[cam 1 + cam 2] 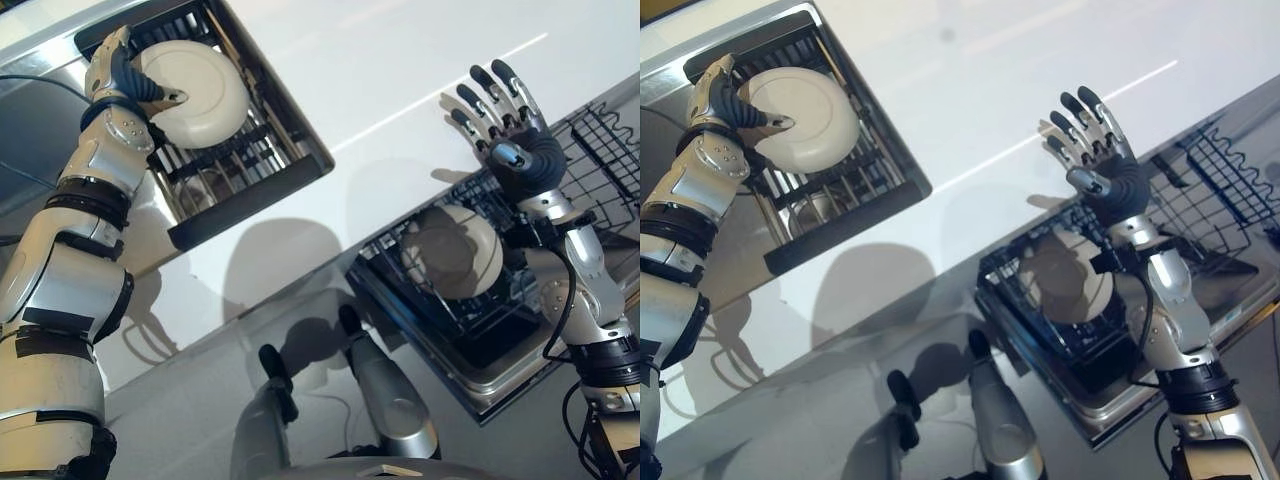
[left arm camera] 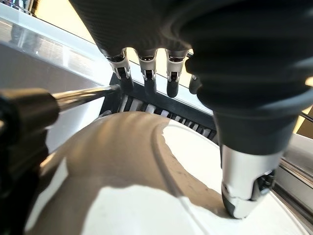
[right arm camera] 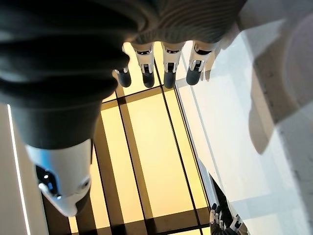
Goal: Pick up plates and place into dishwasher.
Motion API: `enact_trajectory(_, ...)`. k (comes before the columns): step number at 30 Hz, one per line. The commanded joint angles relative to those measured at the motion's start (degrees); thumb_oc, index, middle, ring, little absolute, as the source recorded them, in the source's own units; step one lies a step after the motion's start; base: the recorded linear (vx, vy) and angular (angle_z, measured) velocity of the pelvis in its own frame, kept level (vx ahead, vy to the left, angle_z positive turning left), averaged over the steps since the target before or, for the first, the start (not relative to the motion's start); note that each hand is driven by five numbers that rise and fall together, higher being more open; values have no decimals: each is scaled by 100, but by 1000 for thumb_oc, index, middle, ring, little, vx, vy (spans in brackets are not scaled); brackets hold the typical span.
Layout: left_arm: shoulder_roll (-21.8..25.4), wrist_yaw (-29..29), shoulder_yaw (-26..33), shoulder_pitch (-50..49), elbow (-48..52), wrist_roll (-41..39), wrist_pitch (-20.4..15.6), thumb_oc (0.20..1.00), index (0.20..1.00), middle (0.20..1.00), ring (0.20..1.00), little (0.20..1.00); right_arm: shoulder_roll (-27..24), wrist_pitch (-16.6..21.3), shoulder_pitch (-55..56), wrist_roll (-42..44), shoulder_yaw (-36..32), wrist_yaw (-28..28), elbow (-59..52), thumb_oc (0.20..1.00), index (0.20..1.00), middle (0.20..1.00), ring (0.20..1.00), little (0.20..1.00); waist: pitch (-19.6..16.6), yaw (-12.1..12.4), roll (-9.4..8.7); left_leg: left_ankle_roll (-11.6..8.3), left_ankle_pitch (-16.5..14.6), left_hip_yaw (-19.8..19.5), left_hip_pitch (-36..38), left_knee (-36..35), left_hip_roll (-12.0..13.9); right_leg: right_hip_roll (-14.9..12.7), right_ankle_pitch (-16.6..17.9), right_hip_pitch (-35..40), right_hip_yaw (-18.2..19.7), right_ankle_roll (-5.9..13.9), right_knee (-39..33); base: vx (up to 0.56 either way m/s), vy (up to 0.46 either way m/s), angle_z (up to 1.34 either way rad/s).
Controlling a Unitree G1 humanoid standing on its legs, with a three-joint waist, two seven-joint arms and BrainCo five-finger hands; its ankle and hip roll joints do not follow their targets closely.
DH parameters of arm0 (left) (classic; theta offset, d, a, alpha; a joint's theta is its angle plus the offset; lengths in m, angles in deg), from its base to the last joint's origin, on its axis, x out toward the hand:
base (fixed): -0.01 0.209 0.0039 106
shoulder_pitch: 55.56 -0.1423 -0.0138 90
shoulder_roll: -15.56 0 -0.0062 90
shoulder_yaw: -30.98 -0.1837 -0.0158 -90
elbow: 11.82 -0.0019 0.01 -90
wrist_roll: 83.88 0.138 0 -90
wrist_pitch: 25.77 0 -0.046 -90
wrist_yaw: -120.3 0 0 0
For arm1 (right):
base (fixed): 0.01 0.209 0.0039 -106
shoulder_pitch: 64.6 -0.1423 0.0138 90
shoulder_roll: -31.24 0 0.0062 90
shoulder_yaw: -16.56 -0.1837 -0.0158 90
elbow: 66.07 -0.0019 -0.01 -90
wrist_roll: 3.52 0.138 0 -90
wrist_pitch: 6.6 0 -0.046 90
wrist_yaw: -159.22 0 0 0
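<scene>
Left hand (image 1: 135, 85) spread open at the plate (image 1: 195, 92) on the sink rack (image 1: 250, 160); right hand (image 1: 510, 125) spread, empty; dishwasher rack (image 1: 470, 330) lay toward the right.

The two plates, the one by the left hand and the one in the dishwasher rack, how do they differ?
The plate by the left hand lies on the sink rack, with the open left hand at it; the plate in the dishwasher rack lies free, with the open right hand raised above it. The plate by the left hand is brightly lit, the racked one shadowed. Both are round and cream-white.
</scene>
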Motion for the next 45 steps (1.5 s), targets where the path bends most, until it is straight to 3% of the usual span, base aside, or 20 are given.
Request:
enact_trajectory(1,-24,-275,30,11,-335,-169,-41,1000,1000,1000,1000,1000,-113,152,-427,157,-247,130,12,1000,1000,1000,1000,1000,152,-256,-214,93,-31,-40,-373,183,131,-130,-171,-134,-195,71,3,0,0,0)
enact_trajectory(8,-70,-472,-150,358,-837,-527,295,1000,1000,1000,1000,1000,-196,217,-550,189,-188,137,60,1000,1000,1000,1000,1000,234,-376,-241,74,39,37,-342,72,165,-106,-140,-165,-175,61,-38,0,0,0)
enact_trajectory(20,-125,-906,-134,705,-1646,-1703,201,1000,1000,1000,1000,1000,-386,319,-558,270,-260,143,249,1000,1000,1000,1000,1000,220,-515,-281,42,108,117,-283,-80,229,-92,-153,-185,-157,47,-54,9,-2,-2)
enact_trajectory(26,-34,-340,-159,844,-1708,-1369,-80,1000,1000,1000,1000,1000,-437,341,-477,368,-280,229,255,1000,1000,1000,1000,1000,197,-554,-277,32,94,141,-253,-95,240,-94,-176,-169,-129,46,-49,0,0,0)
enact_trajectory(28,4,-103,-141,875,-1650,-1255,29,1000,1000,1000,1000,1000,-408,356,-405,355,-314,270,240,1000,1000,1000,1000,1000,196,-557,-271,34,91,143,-251,-96,238,-96,-176,-168,-118,48,-47,0,0,0)
enact_trajectory(34,-133,-965,-300,785,-1877,-1366,901,1000,1000,1000,1000,1000,-363,339,-590,269,-227,100,236,1000,1000,1000,1000,1000,230,-528,-267,38,125,132,-240,-177,251,-98,-182,-151,-163,40,-74,-21,-7,0)
enact_trajectory(45,-352,-2385,-72,369,-2072,-2599,1017,1000,1000,1000,1000,1000,-438,163,-655,356,-239,116,174,1000,1000,1000,1000,1000,199,-552,-205,35,94,172,-88,-193,258,-152,-243,-8,-210,42,-95,5,4,-2)
